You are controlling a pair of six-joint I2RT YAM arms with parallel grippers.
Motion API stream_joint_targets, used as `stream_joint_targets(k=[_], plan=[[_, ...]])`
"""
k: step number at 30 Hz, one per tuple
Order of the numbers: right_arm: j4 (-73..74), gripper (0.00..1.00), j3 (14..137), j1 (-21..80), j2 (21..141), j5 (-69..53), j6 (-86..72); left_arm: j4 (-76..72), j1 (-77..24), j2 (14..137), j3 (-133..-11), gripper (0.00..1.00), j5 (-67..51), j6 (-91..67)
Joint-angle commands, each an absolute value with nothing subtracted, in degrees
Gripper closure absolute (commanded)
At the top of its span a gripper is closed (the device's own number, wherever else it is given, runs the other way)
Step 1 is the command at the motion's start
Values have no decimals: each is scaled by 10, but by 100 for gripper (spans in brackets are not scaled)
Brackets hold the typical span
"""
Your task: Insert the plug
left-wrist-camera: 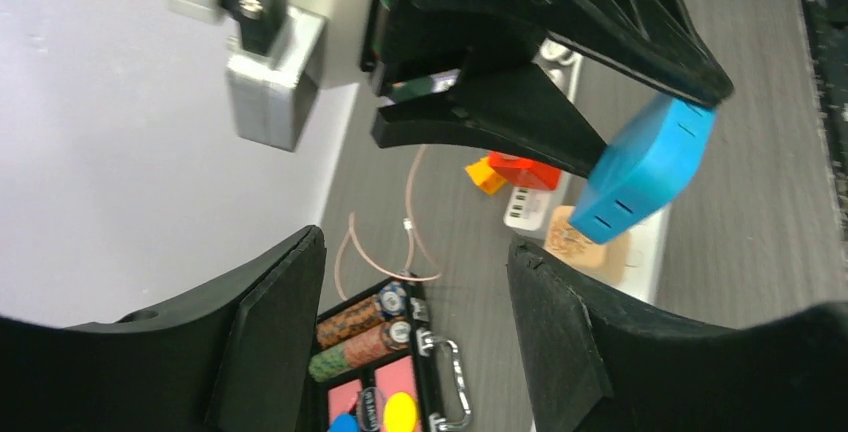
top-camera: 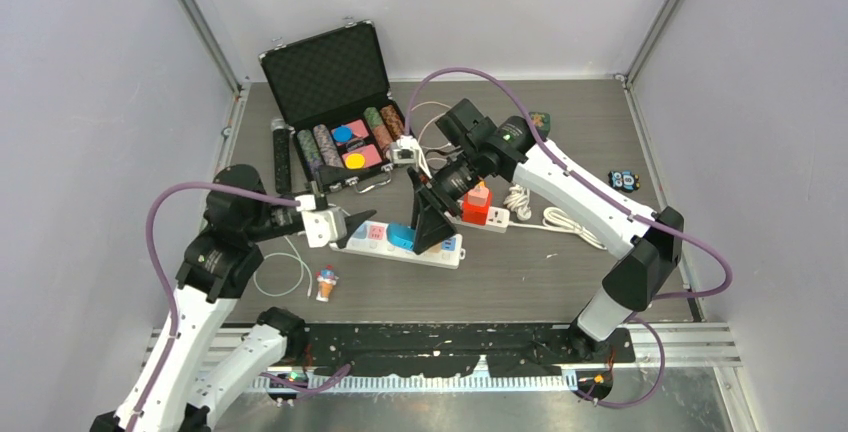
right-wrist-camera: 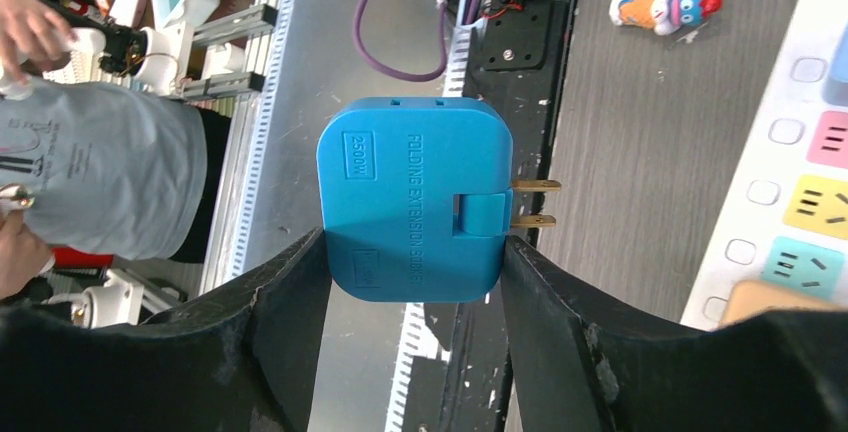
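The plug (right-wrist-camera: 412, 212) is a flat blue square adapter with two brass prongs (right-wrist-camera: 535, 202) pointing toward the white power strip (right-wrist-camera: 790, 132). My right gripper (right-wrist-camera: 412, 257) is shut on the plug's lower edges and holds it well above the strip (top-camera: 440, 250). From above, the plug (top-camera: 402, 237) hangs over the strip's middle. The left wrist view shows the plug (left-wrist-camera: 650, 167) tilted between the right arm's black fingers. My left gripper (top-camera: 360, 224) stands open at the strip's left end; its fingers (left-wrist-camera: 270, 332) have nothing between them.
An open black case of poker chips (top-camera: 335, 102) stands at the back left. A red plug (top-camera: 478, 202) sits in a small white socket block with a coiled white cable (top-camera: 560, 220). A small toy (top-camera: 326, 282) lies near the left arm.
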State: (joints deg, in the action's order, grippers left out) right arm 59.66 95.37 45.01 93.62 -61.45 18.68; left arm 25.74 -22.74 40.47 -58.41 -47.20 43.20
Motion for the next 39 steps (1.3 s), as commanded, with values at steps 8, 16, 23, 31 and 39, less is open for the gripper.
stream_joint_targets(k=[8, 16, 23, 31, 39], plan=[[635, 43, 981, 466, 952, -683, 221, 343, -228, 387, -563, 42, -545, 585], [616, 43, 1000, 478, 974, -688, 204, 352, -267, 393, -546, 43, -575, 569], [542, 43, 984, 477, 968, -643, 137, 507, -272, 419, -598, 32, -575, 603], [479, 43, 973, 477, 959, -637, 96, 488, -274, 427, -589, 39, -613, 588], [477, 41, 971, 479, 956, -643, 101, 378, -274, 409, -546, 57, -588, 544]])
